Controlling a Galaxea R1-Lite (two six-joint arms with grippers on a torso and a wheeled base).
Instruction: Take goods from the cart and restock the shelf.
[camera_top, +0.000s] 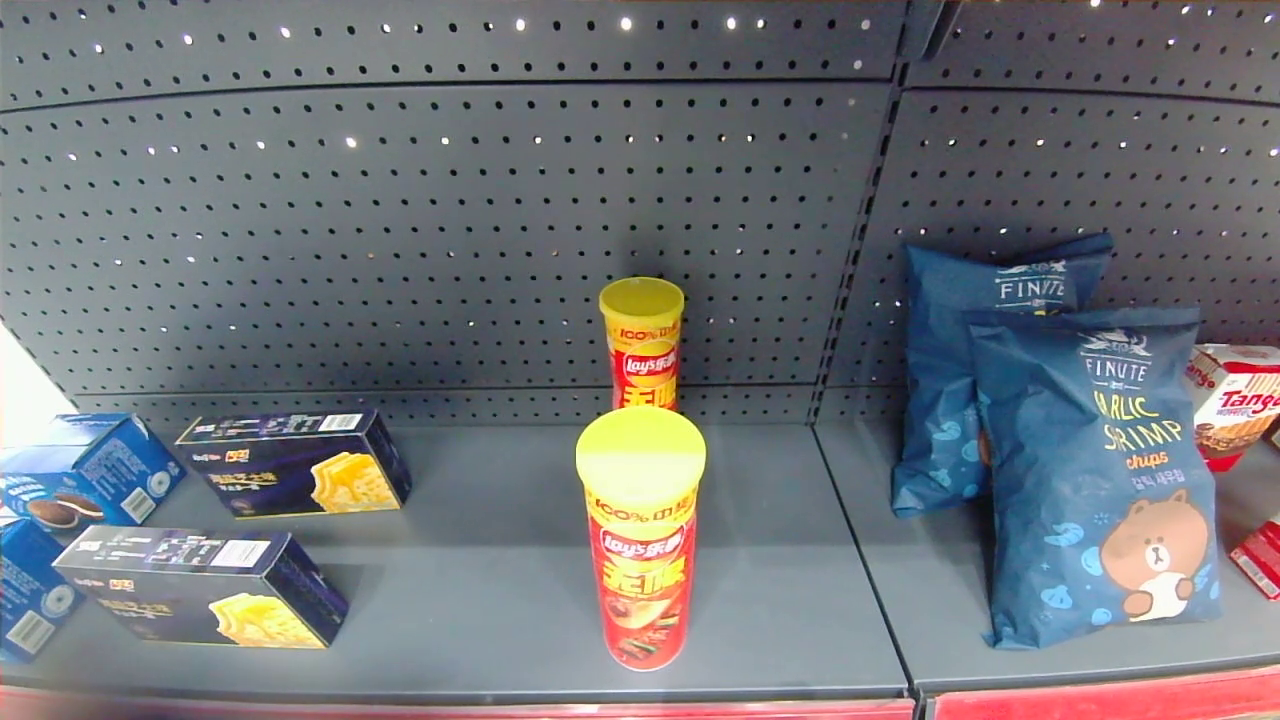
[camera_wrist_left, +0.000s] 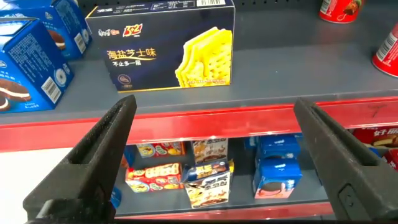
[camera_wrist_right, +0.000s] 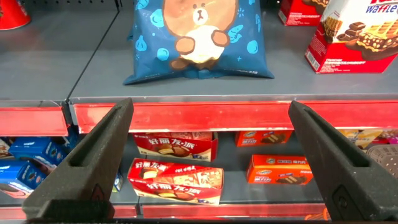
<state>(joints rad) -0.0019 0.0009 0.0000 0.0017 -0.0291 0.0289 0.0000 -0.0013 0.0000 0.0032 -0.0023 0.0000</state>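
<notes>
Two red chip cans with yellow lids stand upright on the grey shelf (camera_top: 480, 580): one near the front edge (camera_top: 640, 540), the other behind it by the pegboard (camera_top: 641, 345). My left gripper (camera_wrist_left: 214, 162) is open and empty in front of the shelf's red edge strip (camera_wrist_left: 205, 121), below a dark cracker box (camera_wrist_left: 165, 46). My right gripper (camera_wrist_right: 214, 158) is open and empty too, before the red strip (camera_wrist_right: 205, 115) under a blue bear-print chip bag (camera_wrist_right: 196, 37).
Two dark cracker boxes (camera_top: 295, 462) (camera_top: 205, 588) and blue cookie boxes (camera_top: 85, 470) lie at the shelf's left. Two blue chip bags (camera_top: 1095, 480) and a wafer box (camera_top: 1235, 400) fill the right bay. Lower shelves hold more boxes (camera_wrist_right: 177, 180) (camera_wrist_left: 208, 180).
</notes>
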